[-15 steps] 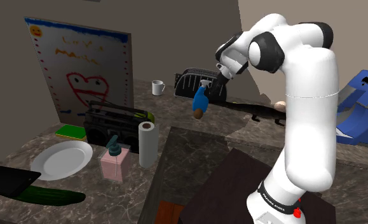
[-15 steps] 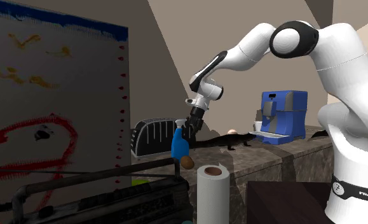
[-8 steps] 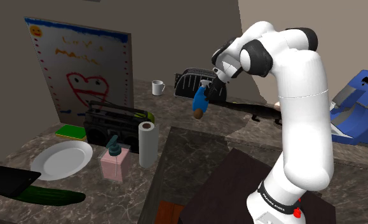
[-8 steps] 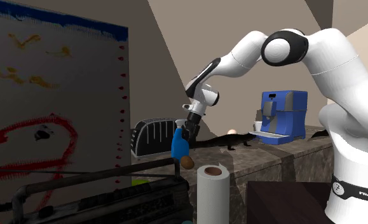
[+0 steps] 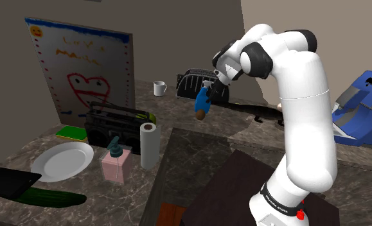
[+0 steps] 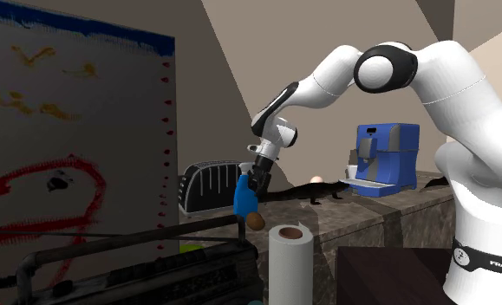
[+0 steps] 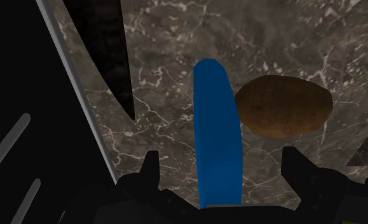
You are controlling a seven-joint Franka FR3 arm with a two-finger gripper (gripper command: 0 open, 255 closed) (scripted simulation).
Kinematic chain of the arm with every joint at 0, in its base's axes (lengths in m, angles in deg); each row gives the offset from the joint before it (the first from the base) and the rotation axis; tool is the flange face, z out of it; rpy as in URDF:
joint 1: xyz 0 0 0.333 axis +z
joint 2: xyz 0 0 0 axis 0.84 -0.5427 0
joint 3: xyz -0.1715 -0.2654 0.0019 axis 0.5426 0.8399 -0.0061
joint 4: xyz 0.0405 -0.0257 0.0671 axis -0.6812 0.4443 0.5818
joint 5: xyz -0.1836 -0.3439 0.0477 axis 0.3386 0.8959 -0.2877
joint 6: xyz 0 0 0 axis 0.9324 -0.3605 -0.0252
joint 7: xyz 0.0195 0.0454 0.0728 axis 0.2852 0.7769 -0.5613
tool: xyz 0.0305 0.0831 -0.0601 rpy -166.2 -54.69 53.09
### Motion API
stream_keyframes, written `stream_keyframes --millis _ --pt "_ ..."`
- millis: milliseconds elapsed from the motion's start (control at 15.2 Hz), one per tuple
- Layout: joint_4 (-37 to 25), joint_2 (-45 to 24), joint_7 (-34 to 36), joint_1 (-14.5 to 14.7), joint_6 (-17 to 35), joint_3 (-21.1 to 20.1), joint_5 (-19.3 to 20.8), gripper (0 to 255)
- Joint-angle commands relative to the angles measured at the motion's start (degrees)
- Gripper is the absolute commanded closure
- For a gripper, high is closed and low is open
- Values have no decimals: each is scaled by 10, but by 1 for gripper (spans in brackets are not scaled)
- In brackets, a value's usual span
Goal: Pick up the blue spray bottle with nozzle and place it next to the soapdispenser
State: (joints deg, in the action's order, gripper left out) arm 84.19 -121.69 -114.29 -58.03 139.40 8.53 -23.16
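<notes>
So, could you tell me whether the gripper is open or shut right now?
Open. The gripper has its fingers apart either side of the bottle, counter showing in both gaps.

Blue bottle [image 5: 202, 99] upright — pink dispenser [image 5: 115, 167] well apart.

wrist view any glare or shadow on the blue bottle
Wrist view: the blue spray bottle looks flat and evenly lit, no glare, edges sharp, the marbled counter around it dim; shoulder view: soft even light, nothing blurred.
</notes>
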Motion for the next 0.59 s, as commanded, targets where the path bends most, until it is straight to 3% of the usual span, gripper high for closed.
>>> stream_keyframes --millis 0,66,528 --pt "0 0 0 0 0 0 0 0" --pt "0 0 0 0 0 0 0 255" --pt "0 0 0 0 0 0 0 255"
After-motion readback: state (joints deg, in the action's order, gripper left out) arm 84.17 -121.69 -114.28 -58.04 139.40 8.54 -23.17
